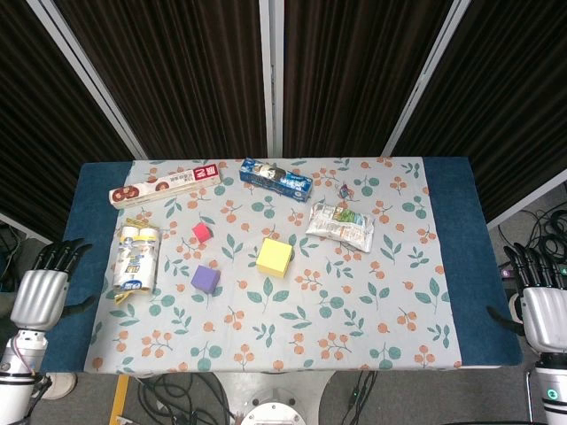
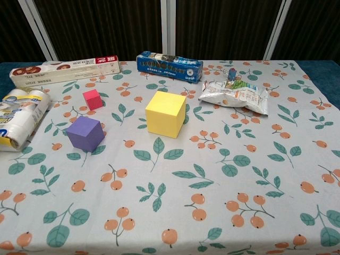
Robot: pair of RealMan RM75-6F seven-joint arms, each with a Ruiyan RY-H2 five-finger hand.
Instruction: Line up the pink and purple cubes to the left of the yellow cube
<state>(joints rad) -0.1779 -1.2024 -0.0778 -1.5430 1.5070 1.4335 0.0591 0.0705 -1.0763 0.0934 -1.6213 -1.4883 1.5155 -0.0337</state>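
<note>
The yellow cube stands near the middle of the flowered cloth. Left of it and slightly nearer lies the purple cube. The small pink cube sits further back, left of the yellow one. My left hand hangs off the table's left edge with fingers apart, holding nothing. My right hand is off the right edge, also empty with fingers spread. Neither hand shows in the chest view.
A pack of white paper rolls lies at the left. A long red-and-white box and a blue box lie along the back. A silver snack bag lies right of centre.
</note>
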